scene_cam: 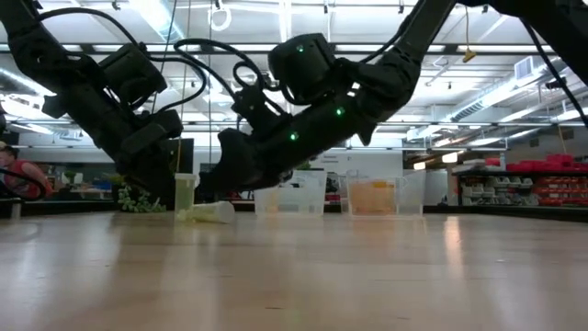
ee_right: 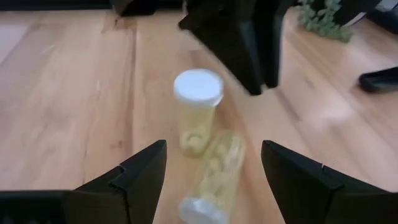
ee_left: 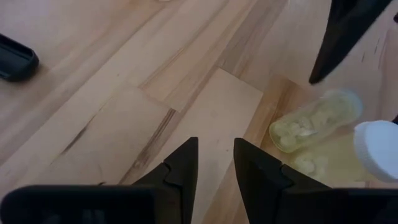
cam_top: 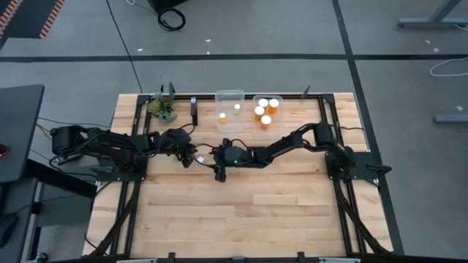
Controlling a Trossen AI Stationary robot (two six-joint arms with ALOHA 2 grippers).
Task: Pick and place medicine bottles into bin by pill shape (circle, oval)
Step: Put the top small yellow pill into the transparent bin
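At table (cam_top: 241, 219) centre I see right gripper (ee_right: 211, 163) fingers wide over two bottles (ee_right: 198, 111), left gripper (ee_left: 216, 163) fingers narrow, empty.

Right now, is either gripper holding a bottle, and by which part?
Nothing is held. The right gripper is open over the lying bottle; the left gripper is empty beside the standing bottle.

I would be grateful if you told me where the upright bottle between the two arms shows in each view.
High view: the upright bottle sits at centre-left, between both arms.
Low view: it stands left of centre.
Left wrist view: its white cap shows at the right edge, its body to the left of the cap.
Right wrist view: it stands at centre.
Shared landmark: the lying bottle beside it.
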